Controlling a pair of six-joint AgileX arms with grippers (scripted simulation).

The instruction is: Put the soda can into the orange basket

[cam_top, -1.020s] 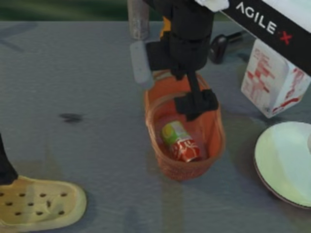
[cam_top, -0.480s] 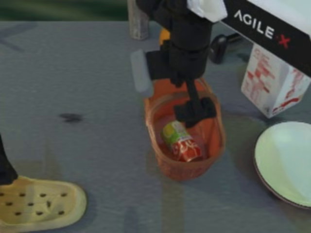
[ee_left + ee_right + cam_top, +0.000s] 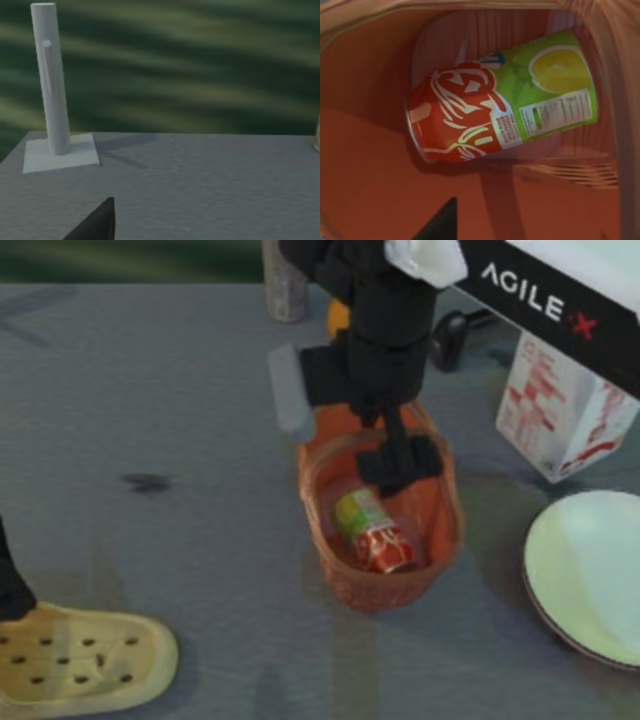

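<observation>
Soda can (image 3: 373, 531) in orange basket (image 3: 330, 570); "AGILE X" on right arm (image 3: 545, 295)

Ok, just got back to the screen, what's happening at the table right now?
The soda can is lying on its side inside the orange basket, with nothing gripping it. The right claw hangs just above the basket's far end, over the can. The left arm is parked off at the table's left edge, doing nothing.

My right claw (image 3: 400, 462) has lifted slightly above the orange basket (image 3: 325, 540), drawing back from the soda can (image 3: 373, 531), which appears to have settled.
</observation>
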